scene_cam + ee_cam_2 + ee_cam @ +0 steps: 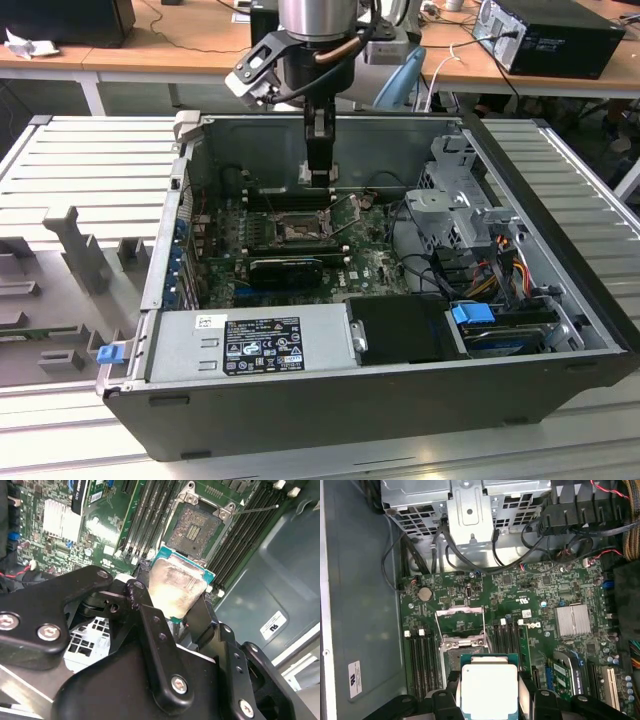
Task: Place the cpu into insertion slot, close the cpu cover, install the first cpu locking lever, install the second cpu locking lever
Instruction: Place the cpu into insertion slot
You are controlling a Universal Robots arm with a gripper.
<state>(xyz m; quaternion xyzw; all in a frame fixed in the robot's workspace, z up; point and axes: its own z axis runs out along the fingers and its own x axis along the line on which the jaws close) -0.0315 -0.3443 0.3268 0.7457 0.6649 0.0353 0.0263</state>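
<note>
The claw [320,172] hangs inside the open computer case [300,405], closed on the cpu [176,586], which it grips by two opposite edges between its black fingers [143,578]. The chip is a flat square. Its pale silver-beige metal top has rounded corners and a cloudy, whitish smear across it, and a thin rim of green board runs round the lid. In both wrist views it sits above the green motherboard [545,595], clear of it and near the insertion slot [196,526]. The slot lies uncovered, its dark pin field framed in silvery metal, with long black memory slots [150,515] on either side. In the first wrist view the cpu cover [460,611] stands swung up off the slot. A thin wire lever [257,509] sticks out from the frame.
</note>
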